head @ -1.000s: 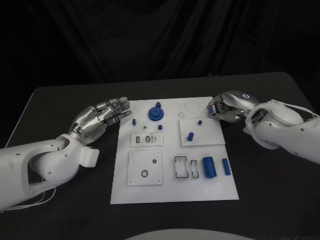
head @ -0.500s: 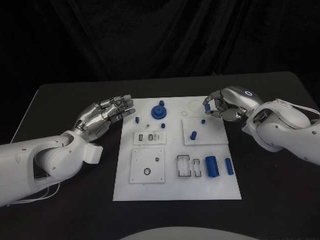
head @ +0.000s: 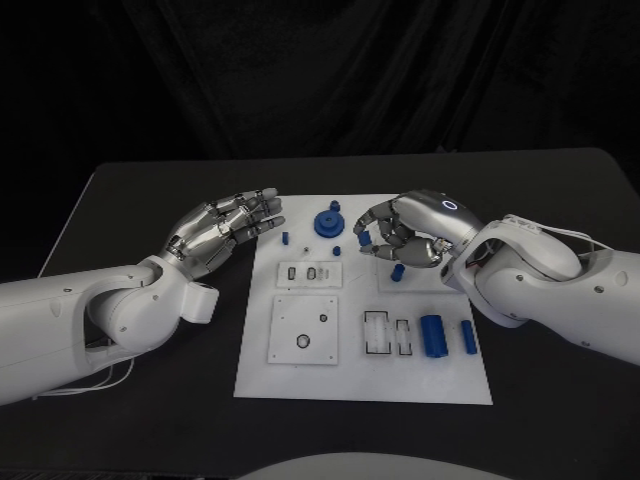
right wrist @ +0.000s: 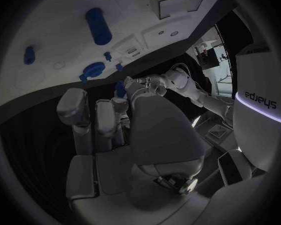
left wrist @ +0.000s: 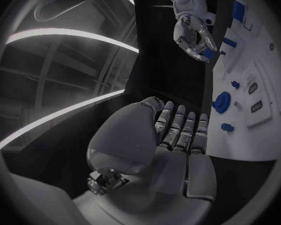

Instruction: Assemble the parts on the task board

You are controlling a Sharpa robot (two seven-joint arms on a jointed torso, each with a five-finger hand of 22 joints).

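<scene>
1. The right robot hand [head: 401, 232] hovers over the far middle of the white rectangular task board [head: 361, 385], fingers curled in. In the left wrist view a small blue piece [left wrist: 207, 53] sits between its fingertips, so it looks to be pinching a part.
2. The left robot hand [head: 228, 225] floats just off the board's left edge over the black counter [head: 147, 200], fingers straight and slightly apart, holding nothing.
3. On the board, a blue round gear-like knob [head: 330, 221] stands at the far side, just left of the right robot hand. A small blue peg [head: 284, 238] stands nearer the left edge.
4. Towards the near right, a larger blue cylinder [head: 434, 335] lies beside a slimmer blue rod [head: 467, 336], next to clear rectangular slots [head: 384, 334].
5. Handling, as I judge it: these parts look like hard, light plastic. Stiff, smooth, likely a bit slippery, and not fragile.
6. Small pegs want a fingertip pinch on the sides near the top, leaving the bottom end free to enter a hole.
7. The lying cylinder would roll if nudged. Take it across its middle from both sides.
8. The knob is best held round its rim.
</scene>
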